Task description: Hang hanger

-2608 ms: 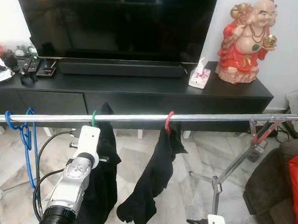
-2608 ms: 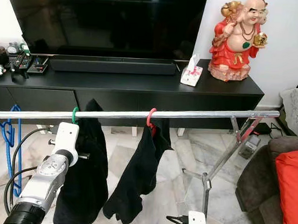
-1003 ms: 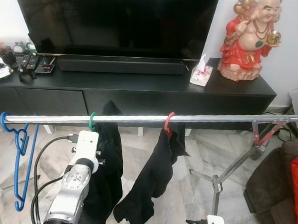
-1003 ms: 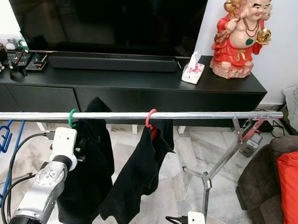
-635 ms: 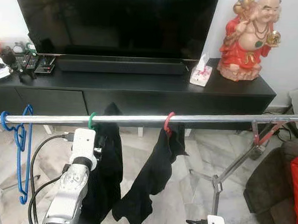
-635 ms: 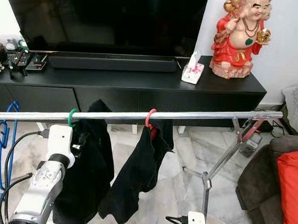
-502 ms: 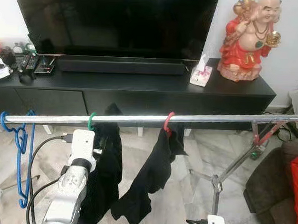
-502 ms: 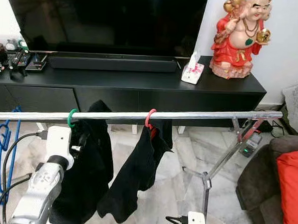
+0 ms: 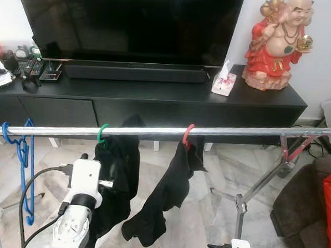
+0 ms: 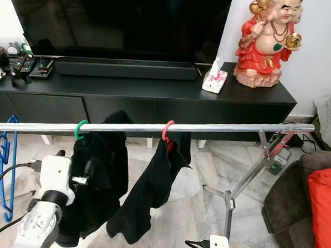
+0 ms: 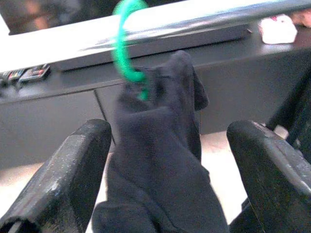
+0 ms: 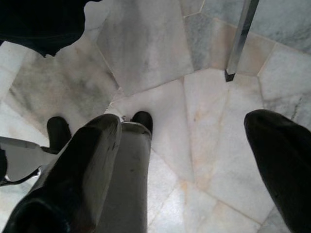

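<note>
Hanger (image 11: 127, 46), green, hooked on rail (image 9: 237, 131), black garment (image 11: 160, 160) hanging from it, straight ahead of my left gripper (image 11: 170, 179). Fingers spread wide, holding nothing, garment between them. Right gripper (image 12: 194, 170) hangs low over floor, open, empty. Red hanger (image 9: 187, 135) with second garment just right; blue hangers (image 9: 25, 150) far left.

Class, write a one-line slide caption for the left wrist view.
Open left gripper faces a dark garment hanging from a green hanger hook on the metal rail.

Pale marble floor (image 9: 207, 176); low black cabinet (image 9: 155, 98) under a television (image 9: 132, 22); white wall (image 9: 324, 60).
</note>
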Motion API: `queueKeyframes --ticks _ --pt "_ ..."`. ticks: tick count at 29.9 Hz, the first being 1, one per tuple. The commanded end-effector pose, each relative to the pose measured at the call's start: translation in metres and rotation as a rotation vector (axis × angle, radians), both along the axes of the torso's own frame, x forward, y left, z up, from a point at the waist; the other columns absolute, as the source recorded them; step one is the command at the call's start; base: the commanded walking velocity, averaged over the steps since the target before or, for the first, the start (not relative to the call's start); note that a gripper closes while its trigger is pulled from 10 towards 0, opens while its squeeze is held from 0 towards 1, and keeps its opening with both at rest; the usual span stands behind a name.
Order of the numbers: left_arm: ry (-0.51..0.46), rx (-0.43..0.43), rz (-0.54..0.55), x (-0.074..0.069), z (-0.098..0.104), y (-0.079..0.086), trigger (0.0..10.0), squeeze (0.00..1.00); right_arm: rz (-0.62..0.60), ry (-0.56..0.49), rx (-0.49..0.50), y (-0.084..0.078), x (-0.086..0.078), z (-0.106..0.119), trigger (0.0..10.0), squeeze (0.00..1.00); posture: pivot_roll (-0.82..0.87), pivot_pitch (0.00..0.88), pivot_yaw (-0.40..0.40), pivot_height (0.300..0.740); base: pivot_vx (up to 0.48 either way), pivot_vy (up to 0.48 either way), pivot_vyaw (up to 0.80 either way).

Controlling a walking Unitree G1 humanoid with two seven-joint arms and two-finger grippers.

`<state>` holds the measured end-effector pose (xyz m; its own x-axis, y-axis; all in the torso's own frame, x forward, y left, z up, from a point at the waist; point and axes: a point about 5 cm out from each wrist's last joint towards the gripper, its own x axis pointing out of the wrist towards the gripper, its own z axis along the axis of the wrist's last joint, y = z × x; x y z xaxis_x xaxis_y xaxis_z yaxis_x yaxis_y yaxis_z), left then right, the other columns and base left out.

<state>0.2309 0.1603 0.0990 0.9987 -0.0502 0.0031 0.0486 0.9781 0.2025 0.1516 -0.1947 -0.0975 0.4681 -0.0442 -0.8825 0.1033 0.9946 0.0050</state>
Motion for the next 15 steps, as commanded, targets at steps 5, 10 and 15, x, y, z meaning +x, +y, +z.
queueKeyframes --ticks 5,10,15 --pt "-0.006 0.025 -0.028 -0.004 0.000 -0.008 10.0 0.00 -0.021 -0.023 -0.003 -0.003 0.000 0.001 10.0 0.00 0.06 0.000 -0.057 0.716 0.000 0.000 0.00" --pt "0.016 0.017 -0.018 -0.004 -0.004 -0.008 10.0 0.00 -0.034 -0.026 0.003 -0.003 -0.001 0.001 10.0 0.00 0.05 0.000 -0.054 0.716 0.000 0.000 0.00" --pt "0.050 -0.020 0.016 -0.003 -0.011 -0.005 10.0 0.00 -0.046 -0.024 0.002 -0.004 -0.003 0.000 10.0 0.00 0.05 0.000 -0.054 0.716 0.000 0.000 0.00"
